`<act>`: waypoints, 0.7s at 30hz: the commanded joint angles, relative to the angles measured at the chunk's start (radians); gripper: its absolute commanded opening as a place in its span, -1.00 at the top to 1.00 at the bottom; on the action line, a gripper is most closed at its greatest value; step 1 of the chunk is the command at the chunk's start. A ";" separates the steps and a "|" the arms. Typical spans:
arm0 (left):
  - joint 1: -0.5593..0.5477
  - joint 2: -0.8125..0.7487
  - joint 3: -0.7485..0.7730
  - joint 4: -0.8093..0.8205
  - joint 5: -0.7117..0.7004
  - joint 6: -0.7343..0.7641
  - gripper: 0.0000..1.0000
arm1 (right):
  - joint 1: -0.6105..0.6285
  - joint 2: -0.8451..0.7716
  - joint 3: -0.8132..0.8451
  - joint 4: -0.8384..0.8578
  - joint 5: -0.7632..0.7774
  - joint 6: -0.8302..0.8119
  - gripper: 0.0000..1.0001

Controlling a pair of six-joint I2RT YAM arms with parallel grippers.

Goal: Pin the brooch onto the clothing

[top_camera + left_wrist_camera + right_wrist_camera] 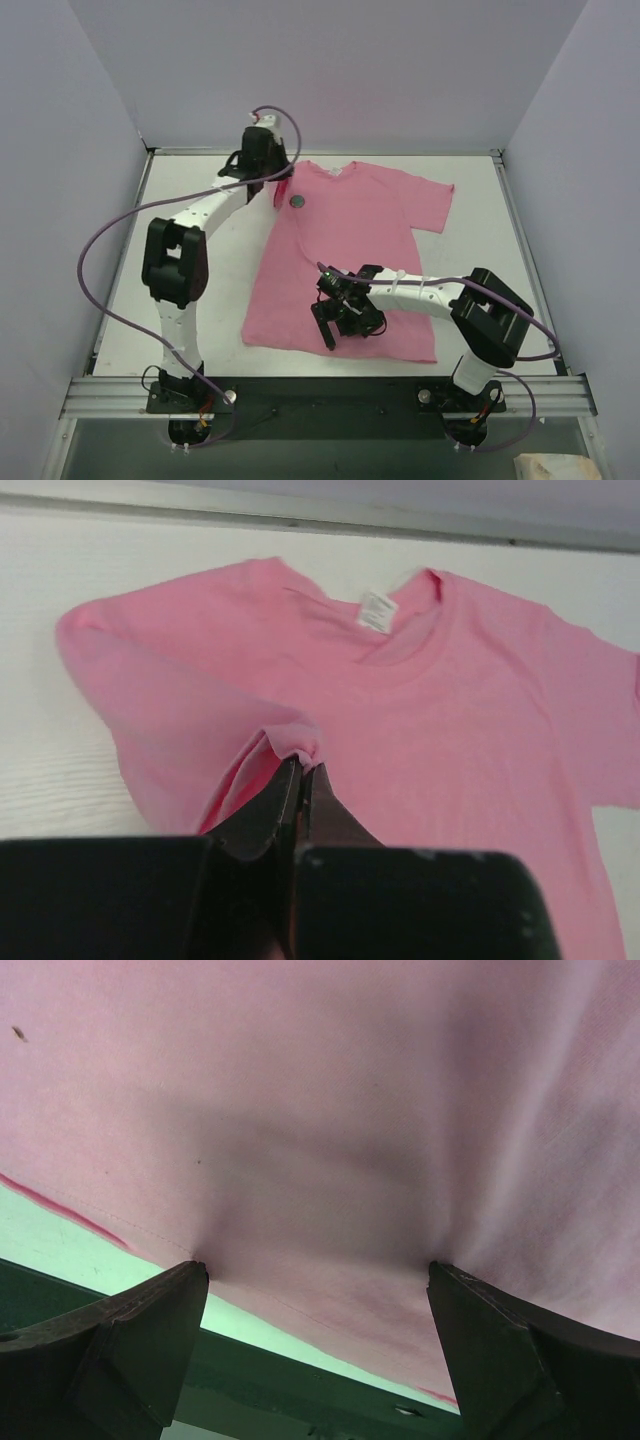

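Observation:
The pink T-shirt (350, 235) lies flat on the white table, neck to the back. The brooch (296, 201), a small dark disc, sits on the shirt near its left shoulder. My left gripper (277, 186) is shut on a raised fold of the shirt beside the brooch; the left wrist view shows the pinched fabric at its tips (303, 767), the shirt (470, 710) and the white neck label (376, 610), but not the brooch. My right gripper (338, 318) is open, its fingertips (190, 1275) pressed on the shirt (320, 1110) near the lower hem.
The white table (480, 290) is bordered by grey walls at the back and sides and a metal rail (330, 392) at the near edge. In the right wrist view the hem ends just above the table edge (120, 1260).

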 commanded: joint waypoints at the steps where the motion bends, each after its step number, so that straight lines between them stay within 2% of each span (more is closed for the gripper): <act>1: -0.140 0.073 0.148 -0.164 -0.137 0.240 1.00 | 0.009 0.068 -0.047 0.006 -0.007 -0.004 -0.95; 5: -0.250 0.140 0.229 -0.249 -0.156 0.368 0.90 | 0.010 0.071 -0.047 0.006 -0.007 -0.003 -0.95; 8: -0.303 0.192 0.296 -0.314 -0.198 0.435 0.71 | 0.012 0.074 -0.046 0.006 -0.009 -0.004 -0.95; 11: -0.303 0.200 0.309 -0.332 -0.192 0.424 0.05 | 0.013 0.074 -0.046 0.006 -0.009 -0.008 -0.96; 13: -0.290 0.185 0.300 -0.325 -0.191 0.412 -0.29 | 0.013 0.074 -0.047 0.006 -0.007 -0.008 -0.95; 14: -0.284 0.179 0.295 -0.323 -0.191 0.392 -0.37 | 0.013 0.072 -0.047 0.006 -0.007 -0.006 -0.95; 17: -0.238 0.154 0.271 -0.306 -0.119 0.322 -0.43 | 0.013 0.072 -0.049 0.006 -0.004 -0.006 -0.95; 20: -0.148 0.120 0.214 -0.225 0.036 0.190 -0.42 | 0.013 0.055 -0.064 0.010 0.014 0.006 -0.95; 21: -0.120 0.113 0.164 -0.193 0.143 0.151 -0.42 | 0.013 0.051 -0.072 0.012 0.020 0.008 -0.95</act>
